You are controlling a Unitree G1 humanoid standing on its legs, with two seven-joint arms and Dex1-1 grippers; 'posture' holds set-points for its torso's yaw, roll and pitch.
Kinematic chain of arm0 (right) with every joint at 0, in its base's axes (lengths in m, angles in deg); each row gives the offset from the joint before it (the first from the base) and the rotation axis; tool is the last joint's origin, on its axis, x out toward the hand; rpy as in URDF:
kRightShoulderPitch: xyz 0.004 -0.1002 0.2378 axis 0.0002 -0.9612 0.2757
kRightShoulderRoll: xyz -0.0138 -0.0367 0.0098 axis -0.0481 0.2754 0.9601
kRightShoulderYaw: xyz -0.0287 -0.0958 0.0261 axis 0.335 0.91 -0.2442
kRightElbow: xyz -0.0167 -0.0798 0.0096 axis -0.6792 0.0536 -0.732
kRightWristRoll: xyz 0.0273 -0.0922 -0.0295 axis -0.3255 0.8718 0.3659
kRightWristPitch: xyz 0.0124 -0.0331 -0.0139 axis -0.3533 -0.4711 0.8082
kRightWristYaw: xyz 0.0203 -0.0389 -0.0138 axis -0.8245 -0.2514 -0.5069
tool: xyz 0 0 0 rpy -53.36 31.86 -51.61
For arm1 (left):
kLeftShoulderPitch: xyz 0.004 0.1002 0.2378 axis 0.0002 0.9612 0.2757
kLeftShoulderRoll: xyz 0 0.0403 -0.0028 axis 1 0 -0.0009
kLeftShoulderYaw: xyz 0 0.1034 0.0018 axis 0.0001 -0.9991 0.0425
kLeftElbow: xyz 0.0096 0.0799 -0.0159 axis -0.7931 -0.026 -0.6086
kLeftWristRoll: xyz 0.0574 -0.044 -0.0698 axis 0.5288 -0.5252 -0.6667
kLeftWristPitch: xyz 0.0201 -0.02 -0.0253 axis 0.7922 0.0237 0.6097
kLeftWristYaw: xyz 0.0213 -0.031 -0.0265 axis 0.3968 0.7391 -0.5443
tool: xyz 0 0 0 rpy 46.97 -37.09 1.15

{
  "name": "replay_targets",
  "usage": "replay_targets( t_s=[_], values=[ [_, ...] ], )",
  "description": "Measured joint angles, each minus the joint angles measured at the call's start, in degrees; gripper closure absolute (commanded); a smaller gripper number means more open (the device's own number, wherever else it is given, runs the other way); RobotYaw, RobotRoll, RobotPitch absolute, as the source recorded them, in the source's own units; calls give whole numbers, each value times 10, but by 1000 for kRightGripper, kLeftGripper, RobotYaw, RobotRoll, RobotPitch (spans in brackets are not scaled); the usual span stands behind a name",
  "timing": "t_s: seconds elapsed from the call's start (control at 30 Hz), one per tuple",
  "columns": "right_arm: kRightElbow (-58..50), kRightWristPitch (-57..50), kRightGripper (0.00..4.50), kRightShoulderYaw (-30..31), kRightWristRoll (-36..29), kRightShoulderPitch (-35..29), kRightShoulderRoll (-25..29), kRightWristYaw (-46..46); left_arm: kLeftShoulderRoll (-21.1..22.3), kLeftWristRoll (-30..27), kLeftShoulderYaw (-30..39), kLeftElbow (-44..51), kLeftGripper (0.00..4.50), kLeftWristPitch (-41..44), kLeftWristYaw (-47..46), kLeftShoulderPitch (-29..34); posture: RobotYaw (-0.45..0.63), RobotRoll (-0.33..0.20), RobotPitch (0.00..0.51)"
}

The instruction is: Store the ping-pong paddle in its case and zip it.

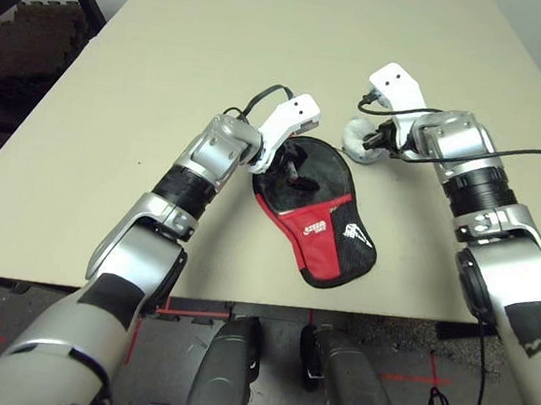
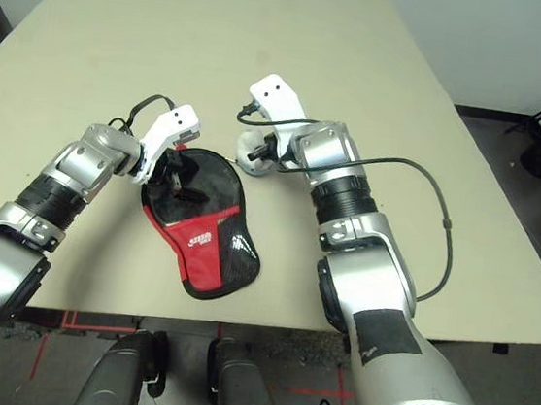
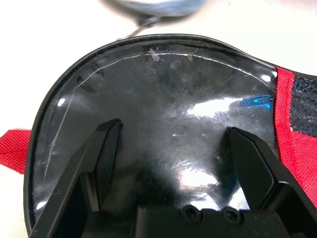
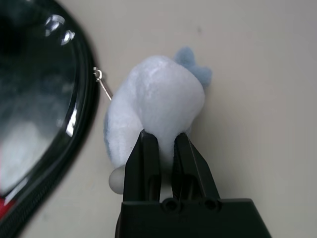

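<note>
- Nearest the bench's [image 1: 116, 97] front edge lies the case [image 1: 330, 239], black and red with mesh, flat between both arms.
- Left hand [image 3: 173, 163] hovers over the case's glossy black round end, fingers [image 3: 101, 153] spread wide, holding nothing.
- Right hand [image 4: 166, 148] is pressed together, pinching the fluffy white plush toy [image 4: 158, 104] just beside the case's rim.
- White logo on the red panel; its lettering is too small to read.
</note>
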Motion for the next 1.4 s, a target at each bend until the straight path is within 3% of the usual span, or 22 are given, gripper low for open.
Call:
replay_targets(
  t_s=[0.33,0.6,0.9,1.03,1.23,1.27,1.4],
  values=[
    [-252,-138,4380,13,-74,-90,134,-58,-9,5,6,-33,0,-13,5,-11,-206,0,188],
    [-443,-238,4383,15,-193,-160,268,-99,-18,6,9,-52,0,-27,9,-16,-217,0,191],
    [-572,-257,4383,-64,-323,-309,400,-140,-22,9,10,-68,0,-40,13,-22,-225,0,191],
    [-591,-221,4383,-84,-360,-345,426,-154,-21,11,11,-75,0,-44,14,-23,-224,0,190],
    [-582,-197,4384,-85,-380,-344,426,-142,-21,12,18,-77,0,-47,11,-24,-207,0,187],
    [-575,-191,3645,-85,-382,-340,426,-142,-20,11,22,-76,0,-47,10,-24,-205,0,188],
    [-534,-173,2317,-85,-394,-314,432,-154,3,-6,38,-37,0,-8,22,-19,-182,0,185]
  ],
)
